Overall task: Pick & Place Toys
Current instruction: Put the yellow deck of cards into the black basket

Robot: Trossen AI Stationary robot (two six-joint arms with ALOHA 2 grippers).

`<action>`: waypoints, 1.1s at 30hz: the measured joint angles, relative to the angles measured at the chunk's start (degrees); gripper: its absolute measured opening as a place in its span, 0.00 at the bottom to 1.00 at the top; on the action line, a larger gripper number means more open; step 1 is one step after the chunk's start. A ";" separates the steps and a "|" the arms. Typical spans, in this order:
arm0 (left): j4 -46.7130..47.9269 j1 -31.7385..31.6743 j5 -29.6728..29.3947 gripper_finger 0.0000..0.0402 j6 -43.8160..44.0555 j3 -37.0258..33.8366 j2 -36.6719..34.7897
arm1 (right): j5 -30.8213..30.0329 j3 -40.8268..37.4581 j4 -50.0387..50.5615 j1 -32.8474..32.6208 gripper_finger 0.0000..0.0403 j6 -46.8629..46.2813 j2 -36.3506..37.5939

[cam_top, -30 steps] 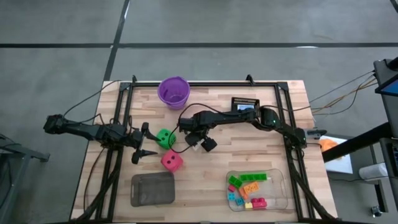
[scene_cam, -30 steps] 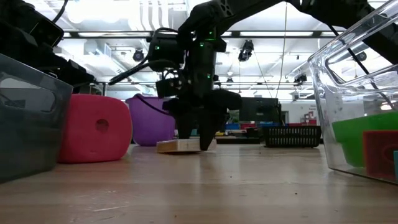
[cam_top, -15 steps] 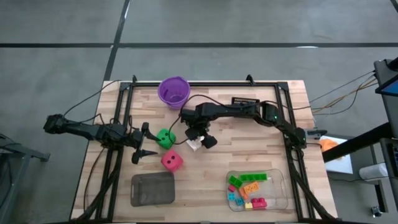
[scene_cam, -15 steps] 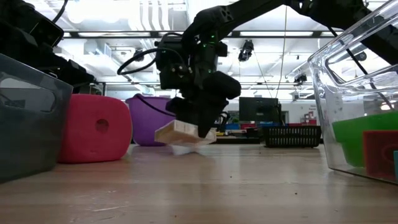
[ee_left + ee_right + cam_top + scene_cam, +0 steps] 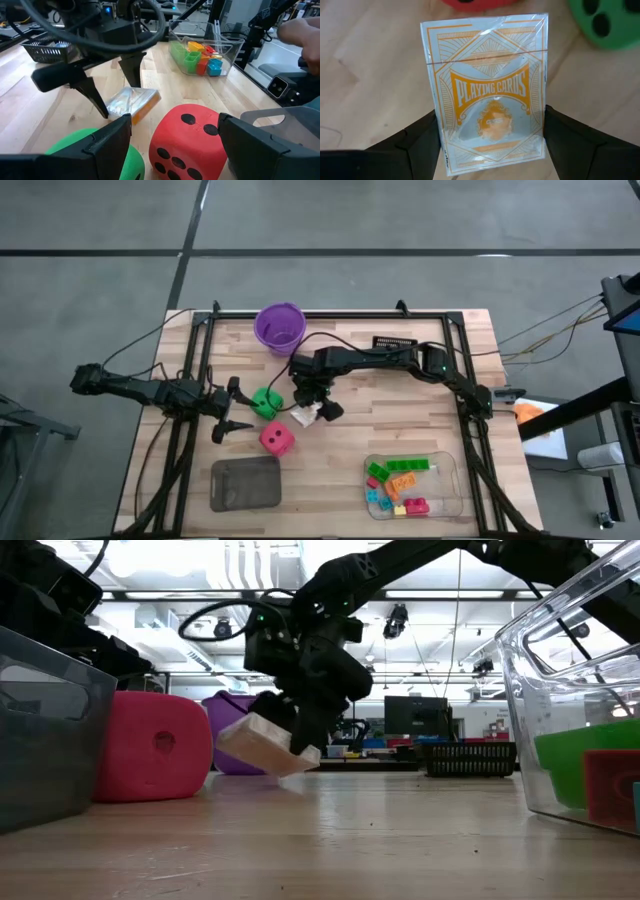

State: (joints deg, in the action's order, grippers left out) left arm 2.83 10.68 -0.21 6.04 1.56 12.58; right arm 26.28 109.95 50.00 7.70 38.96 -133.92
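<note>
Gripping a sealed card pack [image 5: 487, 92] across its short width, the right gripper [image 5: 314, 410] holds it tilted, one corner at or just above the tabletop [image 5: 400, 430]. Its long axis points toward the red die [image 5: 276, 439] and green die [image 5: 265, 401]. Beside them, the left gripper [image 5: 232, 410] waits spread open.

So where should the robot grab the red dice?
Best on two opposite flat sides of the red dice, coming straight down from above. It sits square on the table with the green die and grey bin close beside it, and the left gripper waits nearby, open.
</note>
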 joint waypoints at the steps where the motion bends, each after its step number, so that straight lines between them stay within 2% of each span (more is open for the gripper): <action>1: 0.00 0.00 0.00 0.75 -0.01 -0.02 0.02 | 0.04 0.00 -0.64 0.00 0.72 -0.06 0.09; 10: 0.00 0.00 0.00 0.75 -0.02 0.00 0.02 | -4.35 -0.53 -1.58 0.65 0.72 -0.53 3.46; 18: 0.00 0.02 0.00 0.75 -0.01 0.00 0.02 | -4.14 -0.59 -7.46 0.76 0.72 -2.19 10.46; 21: 0.00 0.02 0.00 0.75 0.00 0.00 0.02 | -1.97 -0.59 -14.30 0.76 0.72 -4.01 12.44; 26: 0.00 0.02 0.00 0.75 -0.01 -0.01 0.02 | -1.75 -0.59 -28.89 0.59 0.72 -8.09 13.95; 33: 0.00 0.00 -0.02 0.75 -0.01 0.00 0.00 | -4.86 -0.66 -51.09 0.61 0.72 -15.21 14.00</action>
State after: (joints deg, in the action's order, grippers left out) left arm 2.83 10.68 -0.23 6.03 1.56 12.58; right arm 21.42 109.29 -1.09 8.32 23.75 -119.92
